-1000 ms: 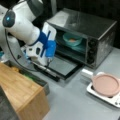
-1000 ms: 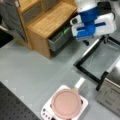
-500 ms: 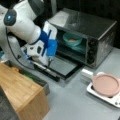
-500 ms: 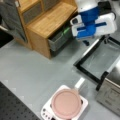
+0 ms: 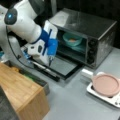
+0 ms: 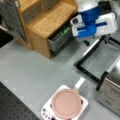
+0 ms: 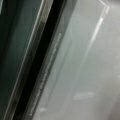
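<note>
My gripper [image 5: 51, 60] points down over the open oven door [image 5: 61, 67], close above its glass near the handle edge. In a front view it hangs at the door's far edge as the gripper [image 6: 87, 43] under the blue and white hand. Nothing shows between its fingers. The wrist view is filled by the door's glass [image 7: 85, 62] and its dark frame [image 7: 42, 65], very close; no fingers show there. Inside the toaster oven [image 5: 87, 27] a teal bowl [image 5: 72, 40] sits on the rack.
A pink pan [image 5: 106, 85] rests on a white hotplate [image 5: 110, 98] at a front view's right, shown again as the pan [image 6: 66, 103]. A wooden cabinet [image 6: 47, 21] with a dark drawer [image 6: 58, 40] stands beside the arm.
</note>
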Controlling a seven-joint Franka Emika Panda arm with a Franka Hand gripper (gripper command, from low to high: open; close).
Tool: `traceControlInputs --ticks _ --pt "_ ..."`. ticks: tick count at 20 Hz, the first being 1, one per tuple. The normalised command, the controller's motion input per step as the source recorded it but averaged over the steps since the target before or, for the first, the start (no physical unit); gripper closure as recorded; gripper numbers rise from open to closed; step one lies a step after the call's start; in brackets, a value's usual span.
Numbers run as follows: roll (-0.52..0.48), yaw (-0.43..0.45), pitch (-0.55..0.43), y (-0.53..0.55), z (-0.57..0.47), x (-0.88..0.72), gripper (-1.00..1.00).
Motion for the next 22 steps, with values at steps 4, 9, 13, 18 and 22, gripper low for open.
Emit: traceControlInputs --ticks 4,9,13,18,22 --pt "-0.034 0.104 0.140 0.07 0.12 0.18 -1.00" --pt "-0.032 0.074 0.130 0.10 0.10 0.19 -1.00" --pt "-0.012 0.044 0.114 0.07 0.10 0.19 -1.00" --pt "-0.001 0.013 0.096 0.11 0.08 0.16 -1.00" --pt "0.018 -0.013 0.077 0.25 0.02 0.10 -1.00"
